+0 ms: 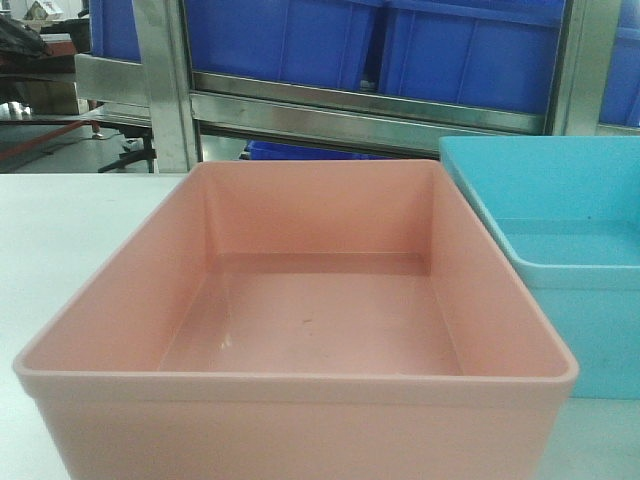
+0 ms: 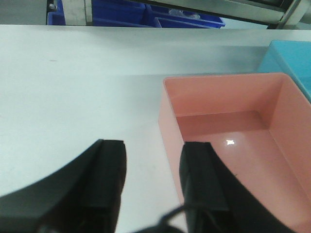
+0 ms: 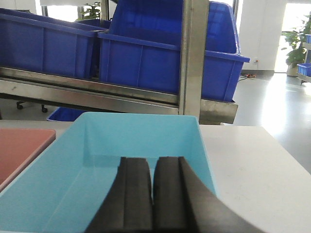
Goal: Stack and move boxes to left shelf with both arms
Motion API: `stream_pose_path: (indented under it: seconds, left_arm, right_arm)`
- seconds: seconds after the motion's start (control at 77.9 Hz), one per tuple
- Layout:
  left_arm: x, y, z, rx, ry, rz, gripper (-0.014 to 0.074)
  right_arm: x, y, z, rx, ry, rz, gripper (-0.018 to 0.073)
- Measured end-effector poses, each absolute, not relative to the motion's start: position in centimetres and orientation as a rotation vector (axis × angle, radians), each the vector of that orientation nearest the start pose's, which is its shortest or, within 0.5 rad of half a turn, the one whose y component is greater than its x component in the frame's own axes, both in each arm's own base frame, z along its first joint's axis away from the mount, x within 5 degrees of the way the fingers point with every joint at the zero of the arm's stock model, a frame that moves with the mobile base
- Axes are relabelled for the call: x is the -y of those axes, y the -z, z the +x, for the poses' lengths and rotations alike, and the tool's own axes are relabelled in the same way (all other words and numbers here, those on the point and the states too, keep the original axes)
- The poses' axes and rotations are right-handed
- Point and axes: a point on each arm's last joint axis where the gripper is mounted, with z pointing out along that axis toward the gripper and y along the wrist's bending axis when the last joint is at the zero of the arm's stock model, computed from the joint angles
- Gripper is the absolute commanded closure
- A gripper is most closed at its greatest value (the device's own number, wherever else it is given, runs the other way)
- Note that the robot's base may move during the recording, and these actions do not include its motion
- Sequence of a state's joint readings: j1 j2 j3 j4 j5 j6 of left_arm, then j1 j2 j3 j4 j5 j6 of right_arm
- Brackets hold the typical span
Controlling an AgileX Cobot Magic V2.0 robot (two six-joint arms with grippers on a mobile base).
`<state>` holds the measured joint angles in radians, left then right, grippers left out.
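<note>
The stacking step is in hand and not yet done; the salmon-pink rectangular open-top plastic tub (image 1: 300,210) and the light aqua-blue rectangular open-top plastic tub (image 1: 560,190) sit empty and side by side on the white table (image 2: 73,87), neither inside the other.

The left pincer (image 2: 154,145) is partly open and holds nothing; it is tilted down toward the table, with the pink tub (image 2: 218,97) ahead and to its right. The tub's left wall runs down toward the right-hand finger (image 2: 201,179), which seems to overlap the rim, though I cannot tell whether it touches. The aqua tub (image 2: 286,58) lies further right, beyond the pink one.

The right pincer (image 3: 153,160) is drawn narrow, with only a dark slit between its fingers and nothing seen in it; it points level over the aqua tub (image 3: 141,136), whose interior lies ahead and below. The pink tub (image 3: 24,145) is off to its left.

Beyond both pincers stands a silver steel rack (image 3: 97,94) carrying dark blue ribbed plastic bins (image 3: 141,63); the left shelf cannot be picked out with certainty.

The next move likely calls for the left pincer to straddle and pinch the pink wall, and for the right to widen before taking a rim.
</note>
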<state>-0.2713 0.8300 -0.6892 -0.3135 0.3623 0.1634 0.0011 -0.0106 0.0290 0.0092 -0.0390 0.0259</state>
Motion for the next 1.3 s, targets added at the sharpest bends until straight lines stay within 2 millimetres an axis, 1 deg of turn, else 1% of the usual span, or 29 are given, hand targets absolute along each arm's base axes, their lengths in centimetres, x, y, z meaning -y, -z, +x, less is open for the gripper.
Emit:
stream_pose_path:
  seconds: [0.128, 0.231, 0.334, 0.424, 1.078, 1.168, 1.296]
  left_arm:
    - [4.5, -32.8, 12.4, -1.876, 0.380, 0.207, 0.0400]
    - [3.7, -32.9, 9.7, -1.779, 0.388, 0.204, 0.0400]
    - [3.2, -33.2, 7.7, -1.697, 0.394, 0.203, 0.0400]
    - [2.9, -33.4, 6.8, -1.659, 0.397, 0.203, 0.0400]
    - [2.9, -33.4, 6.6, -1.652, 0.399, 0.202, 0.0400]
    - [2.9, -33.4, 6.6, -1.651, 0.398, 0.204, 0.0400]
    - [2.9, -33.4, 6.6, -1.653, 0.398, 0.204, 0.0400]
  right_arm:
    - [0.0, -20.8, 5.6, -1.463, -0.029, 0.025, 0.0510]
    - [0.0, -20.8, 5.6, -1.463, -0.029, 0.025, 0.0510]
    - [0.0, -20.8, 5.6, -1.463, -0.029, 0.025, 0.0510]
    - [0.0, -20.8, 5.6, -1.463, -0.029, 0.025, 0.0510]
    - [0.0, -20.6, 5.6, -1.474, -0.029, 0.025, 0.0510]
    - [0.0, -21.3, 5.5, -1.511, -0.029, 0.025, 0.0510]
    - [0.0, -23.1, 5.2, -1.555, -0.030, 0.025, 0.0510]
